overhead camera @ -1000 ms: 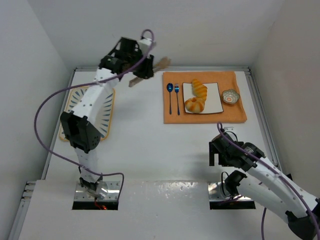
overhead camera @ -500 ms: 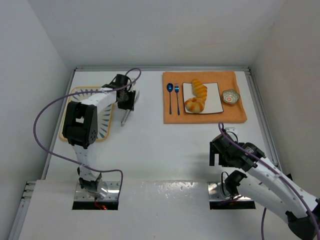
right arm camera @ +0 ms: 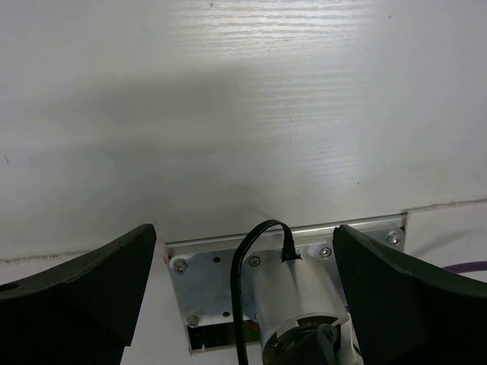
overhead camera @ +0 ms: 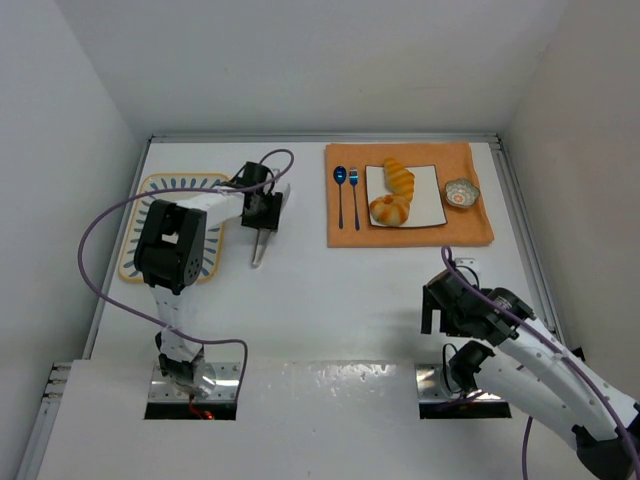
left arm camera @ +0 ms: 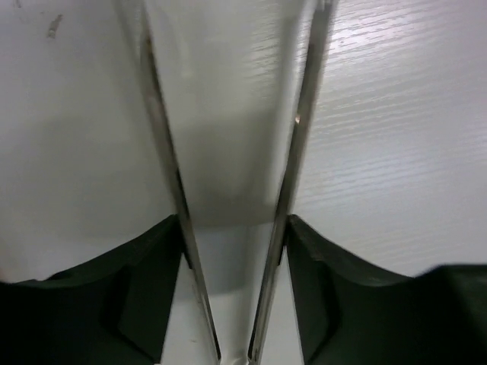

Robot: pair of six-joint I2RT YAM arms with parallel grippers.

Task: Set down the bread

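The bread lies on a white square plate [overhead camera: 428,195] at the back right: a striped croissant [overhead camera: 399,177] and a curled bun [overhead camera: 390,211]. My left gripper [overhead camera: 263,208] is low over the table, well to the left of the plate. Metal tongs [overhead camera: 259,248] point toward the back and lie on the table. In the left wrist view the tongs' two arms [left arm camera: 304,114] run between my left gripper's [left arm camera: 234,220] jaws, each arm against a finger's inner face. My right gripper [overhead camera: 437,305] is open and empty near its own base [right arm camera: 304,289].
The plate sits on an orange mat [overhead camera: 470,228] with a blue spoon [overhead camera: 340,190], a fork [overhead camera: 354,190] and a small bowl [overhead camera: 461,192]. A patterned oval tray [overhead camera: 150,190] lies at the left under the left arm. A raised rail borders the table.
The left arm has swung down from high at the back to the table, laying the tongs flat. The tongs' arms have spread apart. The right arm has hardly moved.
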